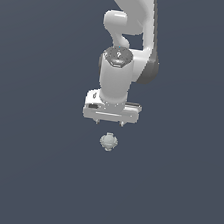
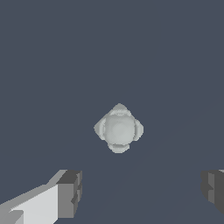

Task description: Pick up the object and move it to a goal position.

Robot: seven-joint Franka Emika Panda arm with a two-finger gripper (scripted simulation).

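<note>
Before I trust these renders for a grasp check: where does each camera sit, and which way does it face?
Exterior view: off the arm, its position unrecorded; it shows the white arm, the gripper and the bumpy grey lump.
Wrist view: on the wrist, facing along the gripper at the lump; only fingertips show.
Shared: lump and gripper.

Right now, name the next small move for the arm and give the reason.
Probably lower the gripper over the lump. The jaws stand open, wider than the lump, nothing between them, and in the wrist view the lump lies beyond the fingertips rather than between them.
</note>
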